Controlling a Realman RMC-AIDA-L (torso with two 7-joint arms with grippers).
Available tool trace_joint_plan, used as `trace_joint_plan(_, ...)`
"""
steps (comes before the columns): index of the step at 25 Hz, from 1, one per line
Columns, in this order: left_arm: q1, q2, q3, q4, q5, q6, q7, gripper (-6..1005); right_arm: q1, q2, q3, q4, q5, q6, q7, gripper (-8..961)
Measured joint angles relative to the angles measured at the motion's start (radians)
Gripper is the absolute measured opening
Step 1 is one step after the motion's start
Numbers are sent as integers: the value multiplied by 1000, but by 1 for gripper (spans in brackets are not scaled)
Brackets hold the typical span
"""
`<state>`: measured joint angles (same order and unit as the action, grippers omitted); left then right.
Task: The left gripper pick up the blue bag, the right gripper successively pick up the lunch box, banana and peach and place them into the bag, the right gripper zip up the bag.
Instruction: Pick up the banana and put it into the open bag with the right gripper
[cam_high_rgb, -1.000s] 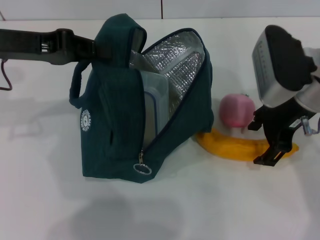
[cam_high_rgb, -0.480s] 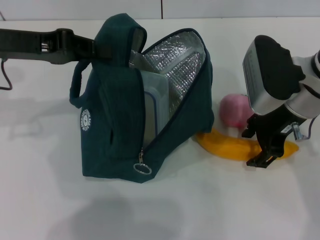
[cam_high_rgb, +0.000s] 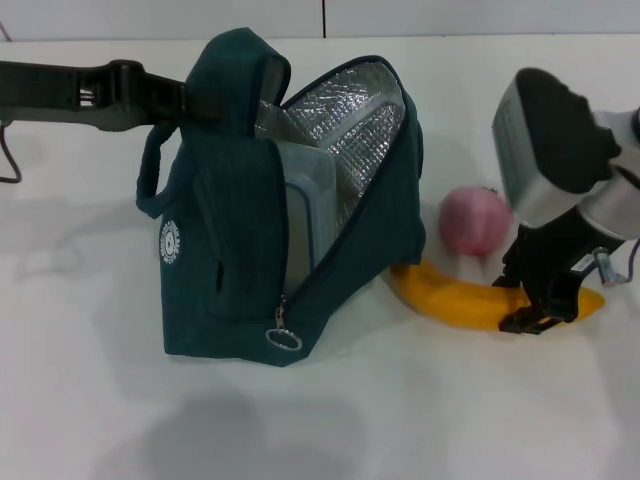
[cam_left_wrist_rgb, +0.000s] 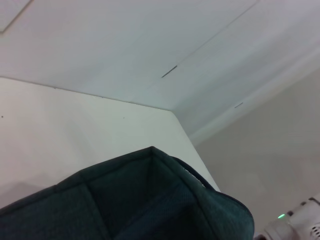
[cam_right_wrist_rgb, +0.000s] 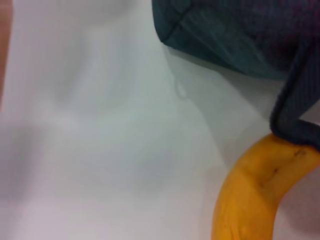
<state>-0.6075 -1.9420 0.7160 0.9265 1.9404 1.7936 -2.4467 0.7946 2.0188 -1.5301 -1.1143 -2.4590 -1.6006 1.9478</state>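
Blue bag standing upright on the white desk, its mouth unzipped and gaping toward the robot's right. The cloth is a dark teal weave, soft and slumped at the top; the lining is a quilted silver foil. A metal ring pull hangs at the low end of the zip track.

Lunch box: a clear, hard-sided plastic container with a darker rim, already standing on edge inside the bag. By these views the first placement is done.

Banana: a smooth, curved yellow fruit lying on the desk, one end touching the bag's lower corner; the right wrist view shows a few dark flecks on its skin. Peach: a round, matte pink fruit just behind the banana, near the bag but apart from it. Both remain outside, and the zip is open, so two placements and the closing are left.

Right gripper: black jaws lowered over the banana's outer end; they appear to straddle it, but whether they have closed on it cannot be told. The step in hand is judged to be the banana pick.

Left gripper: reaching in level from the robot's left, its jaws clamped on the bag's top fold, holding the bag steady.
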Motion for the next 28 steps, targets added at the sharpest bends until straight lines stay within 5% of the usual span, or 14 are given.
trace_joint_plan(16, -5, 1, -4, -1, 0, 1, 1, 36, 27, -5, 267, -35, 269, -534, 15, 429)
trace_joint_plan(21, -3, 0, -3, -2, 0, 1, -2, 36, 35, -75, 419, 117, 533, -549, 19, 440)
trace_joint_plan(22, -3, -1, -3, -4, 0, 1, -2, 36, 35, -75, 419, 117, 533, -549, 19, 442)
trace_joint_plan(23, -4, -1, -3, -16, 0, 1, 0, 36, 42, -117, 461, 227, 644, -549, 20, 444)
trace_joint_plan(28, -8, 2, -3, -29, -4, 1, 6, 37, 35, -148, 562, 372, 738, -543, 16, 455)
